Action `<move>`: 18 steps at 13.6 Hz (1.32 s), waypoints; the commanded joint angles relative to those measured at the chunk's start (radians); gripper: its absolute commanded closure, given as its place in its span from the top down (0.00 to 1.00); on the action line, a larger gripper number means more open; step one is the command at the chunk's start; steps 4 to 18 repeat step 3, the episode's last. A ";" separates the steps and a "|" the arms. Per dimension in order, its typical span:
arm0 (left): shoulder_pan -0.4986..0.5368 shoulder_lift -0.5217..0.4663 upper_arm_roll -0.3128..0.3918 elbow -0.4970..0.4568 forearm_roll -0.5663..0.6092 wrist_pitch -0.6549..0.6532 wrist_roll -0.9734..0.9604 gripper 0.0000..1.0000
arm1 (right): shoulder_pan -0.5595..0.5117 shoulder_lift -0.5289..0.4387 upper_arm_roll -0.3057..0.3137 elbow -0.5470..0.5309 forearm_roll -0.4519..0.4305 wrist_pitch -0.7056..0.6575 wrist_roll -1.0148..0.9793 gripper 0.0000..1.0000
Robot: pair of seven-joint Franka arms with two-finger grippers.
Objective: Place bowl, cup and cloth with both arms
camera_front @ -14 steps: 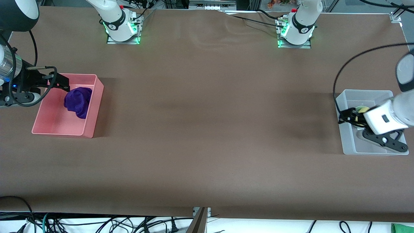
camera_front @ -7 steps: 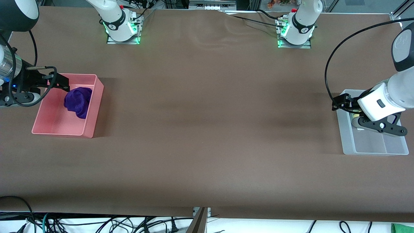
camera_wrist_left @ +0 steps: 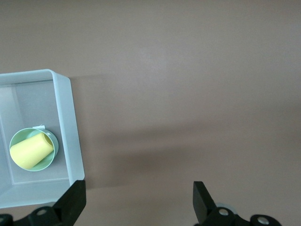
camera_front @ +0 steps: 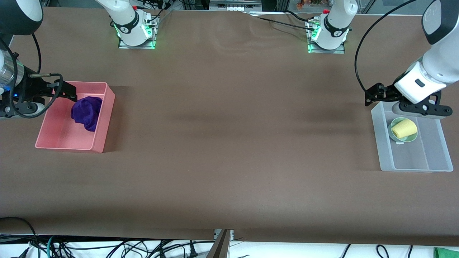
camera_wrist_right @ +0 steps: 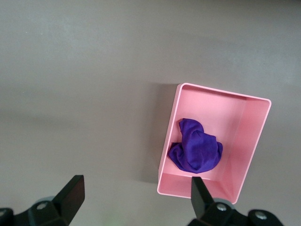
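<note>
Even overhead lighting is seen throughout. Soft shadows are cast on the table (camera_front: 229, 143) toward 3 o'clock of the pink bin (camera_front: 100, 143). Focus is kept sharp.

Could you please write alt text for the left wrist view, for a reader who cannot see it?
A yellow cup lies on its side in a mint-green bowl inside a pale blue bin on a brown table. The open left gripper hangs above, empty.
</note>
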 commanded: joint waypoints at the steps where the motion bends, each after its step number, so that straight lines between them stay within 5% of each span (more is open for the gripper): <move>1: -0.018 -0.019 0.017 -0.032 -0.009 0.026 -0.016 1.00 | -0.008 -0.006 0.004 0.000 -0.007 -0.003 0.019 1.00; 18: -0.017 -0.019 0.017 -0.032 -0.009 0.026 -0.016 1.00 | -0.011 -0.006 0.000 0.000 -0.005 -0.005 0.019 1.00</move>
